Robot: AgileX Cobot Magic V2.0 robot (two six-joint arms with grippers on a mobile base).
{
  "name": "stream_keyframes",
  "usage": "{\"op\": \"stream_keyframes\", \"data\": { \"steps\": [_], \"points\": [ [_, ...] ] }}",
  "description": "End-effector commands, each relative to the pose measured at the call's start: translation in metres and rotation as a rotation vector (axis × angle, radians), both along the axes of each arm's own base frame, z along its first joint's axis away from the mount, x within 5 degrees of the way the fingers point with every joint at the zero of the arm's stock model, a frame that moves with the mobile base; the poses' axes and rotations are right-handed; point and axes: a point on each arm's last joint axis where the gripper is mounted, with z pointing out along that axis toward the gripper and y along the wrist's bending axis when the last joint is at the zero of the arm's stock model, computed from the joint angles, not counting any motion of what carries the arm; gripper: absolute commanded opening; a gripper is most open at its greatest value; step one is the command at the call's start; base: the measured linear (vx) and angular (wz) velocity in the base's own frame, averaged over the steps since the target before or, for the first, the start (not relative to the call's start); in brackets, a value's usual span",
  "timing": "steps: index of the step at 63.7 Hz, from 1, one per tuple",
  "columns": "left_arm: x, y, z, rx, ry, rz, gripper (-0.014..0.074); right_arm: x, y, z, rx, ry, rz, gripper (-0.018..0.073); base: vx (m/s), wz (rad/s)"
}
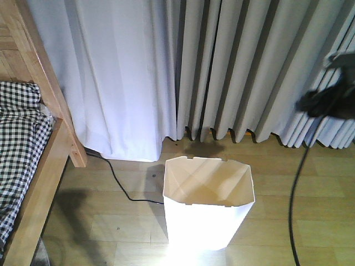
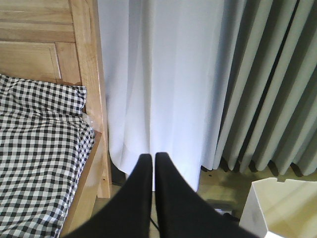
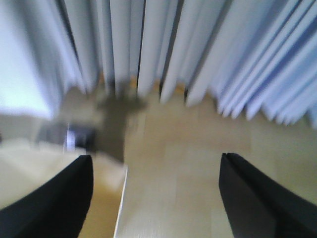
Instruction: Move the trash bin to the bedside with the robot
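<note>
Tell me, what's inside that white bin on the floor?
The trash bin looks empty: only bare cream inner walls with fold creases show. Its very bottom is hidden by the near wall and glare.

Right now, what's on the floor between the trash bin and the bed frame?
In the front view, a black cable crosses bare wood floor between the trash bin and the bed frame.

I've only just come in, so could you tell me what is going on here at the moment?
A two-armed robot is working around a white trash bin standing on the wooden floor in front of the curtains. Neither gripper holds it: the left gripper is shut and empty, the right gripper is open above the floor beside the bin's rim. The bed lies to the left, with a gap of floor between.
</note>
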Motion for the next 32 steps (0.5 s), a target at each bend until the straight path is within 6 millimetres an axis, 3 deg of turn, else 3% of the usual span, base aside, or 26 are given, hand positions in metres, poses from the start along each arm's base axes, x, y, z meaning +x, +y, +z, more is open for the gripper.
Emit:
{"op": "stream_keyframes", "data": {
  "steps": [1,7,17,23,32],
  "points": [
    [0.003,0.000,0.004,-0.006,-0.052,-0.002,-0.0006,-0.022,0.001,0.054,-0.026,-0.188,-0.012,0.0522,0.00,0.00],
    [0.003,0.000,0.004,-0.006,-0.052,-0.002,-0.0006,-0.052,0.006,0.083,-0.023,-0.292,-0.004,0.0522,0.00,0.00],
    [0.003,0.000,0.004,-0.006,-0.052,-0.002,-0.0006,-0.108,0.013,0.112,0.034,-0.467,-0.037,0.0522,0.00,0.00],
    [0.003,0.000,0.004,-0.006,-0.052,-0.002,-0.0006,-0.139,0.016,0.118,0.029,-0.552,-0.038,0.0522,0.00,0.00],
    [0.003,0.000,0.004,-0.006,-0.052,-0.002,-0.0006,-0.179,0.021,0.108,0.040,-0.627,-0.034,0.0522,0.00,0.00]
  ]
}}
